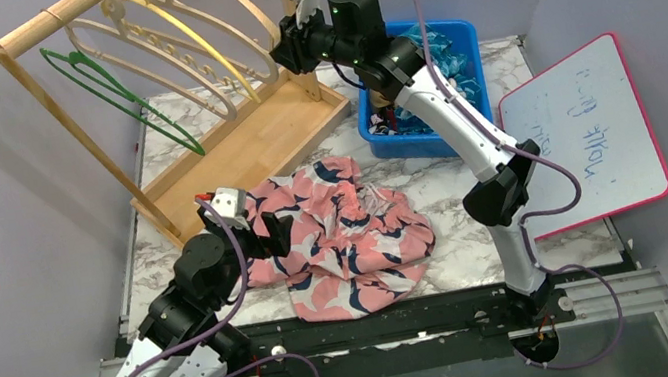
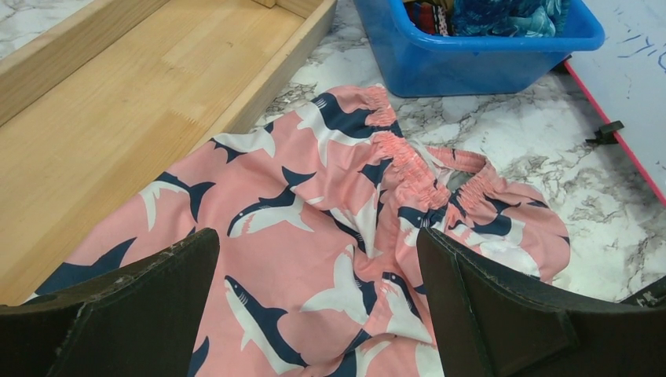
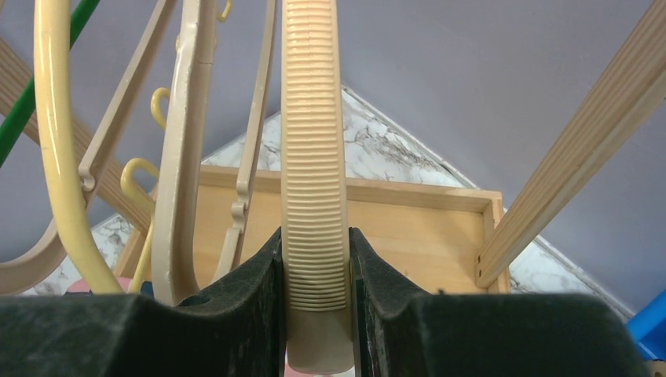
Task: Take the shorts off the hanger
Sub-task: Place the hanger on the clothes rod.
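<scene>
The shorts (image 1: 343, 238), pink shark-print, lie crumpled on the desk (image 1: 452, 192) just beside the wooden rack (image 1: 243, 147) (light, limp, likely best pinched at the elastic waistband). Left claw (image 2: 316, 236) gapes above them; right claw (image 3: 314, 259) clenches a cream hanger (image 3: 312, 157) on the rack.

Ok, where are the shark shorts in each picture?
Top: shorts in the middle.
Left wrist: they fill the lower middle.
Right wrist: not clearly in it; a hanger fills the middle.
Shared landmark: the wooden rack base, upper left of the shorts in both views that show them, behind the hanger in the third.
</scene>
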### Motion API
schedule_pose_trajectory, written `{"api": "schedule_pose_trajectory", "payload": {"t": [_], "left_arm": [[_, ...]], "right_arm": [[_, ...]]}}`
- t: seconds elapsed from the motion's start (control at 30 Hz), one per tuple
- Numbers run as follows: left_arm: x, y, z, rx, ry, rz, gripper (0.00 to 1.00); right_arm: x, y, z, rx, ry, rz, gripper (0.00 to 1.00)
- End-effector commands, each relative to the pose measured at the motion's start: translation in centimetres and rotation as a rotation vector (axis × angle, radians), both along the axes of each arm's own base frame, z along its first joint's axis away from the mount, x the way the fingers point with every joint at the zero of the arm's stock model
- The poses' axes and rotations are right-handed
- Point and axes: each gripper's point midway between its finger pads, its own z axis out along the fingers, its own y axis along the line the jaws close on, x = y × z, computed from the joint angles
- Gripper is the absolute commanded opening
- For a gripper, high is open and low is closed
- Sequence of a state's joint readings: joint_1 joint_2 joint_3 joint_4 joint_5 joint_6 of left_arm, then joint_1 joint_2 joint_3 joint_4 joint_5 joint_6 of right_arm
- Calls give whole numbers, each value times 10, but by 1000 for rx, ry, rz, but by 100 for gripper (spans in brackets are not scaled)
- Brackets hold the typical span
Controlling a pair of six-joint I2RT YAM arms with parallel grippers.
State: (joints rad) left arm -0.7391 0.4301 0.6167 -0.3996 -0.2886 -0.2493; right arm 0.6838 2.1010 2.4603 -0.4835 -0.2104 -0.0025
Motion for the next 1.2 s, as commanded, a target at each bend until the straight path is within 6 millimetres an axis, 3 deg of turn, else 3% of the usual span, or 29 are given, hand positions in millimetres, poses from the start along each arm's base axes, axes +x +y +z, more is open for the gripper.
{"api": "schedule_pose_trajectory", "payload": {"t": [0.0,0.23,0.43,0.57,0.7,0.77,0.87,0.93,1.03,1.17], "left_arm": [[2,-1,-3,18,4,-2,99],[3,0,-5,31,8,4,99],[4,-1,-6,36,12,5,99],[4,0,-7,40,12,7,99],[5,0,-7,44,15,8,99],[5,-1,-8,46,19,3,99],[4,-2,-7,46,21,0,99],[4,-1,-7,43,21,1,99],[2,2,-4,29,12,11,99],[0,6,1,9,-3,27,99]], "right_arm": [[10,2,8,9,-44,-37,2],[11,15,25,67,-88,-11,2],[11,31,8,48,-80,4,3],[10,35,-6,26,-55,11,10],[0,34,3,44,-44,43,19],[-3,29,15,66,-54,28,22],[-9,18,20,67,-45,2,47],[-14,6,21,60,-37,-33,50],[-29,-22,23,44,-36,-93,52],[-51,-60,12,54,-69,-166,72]]}}
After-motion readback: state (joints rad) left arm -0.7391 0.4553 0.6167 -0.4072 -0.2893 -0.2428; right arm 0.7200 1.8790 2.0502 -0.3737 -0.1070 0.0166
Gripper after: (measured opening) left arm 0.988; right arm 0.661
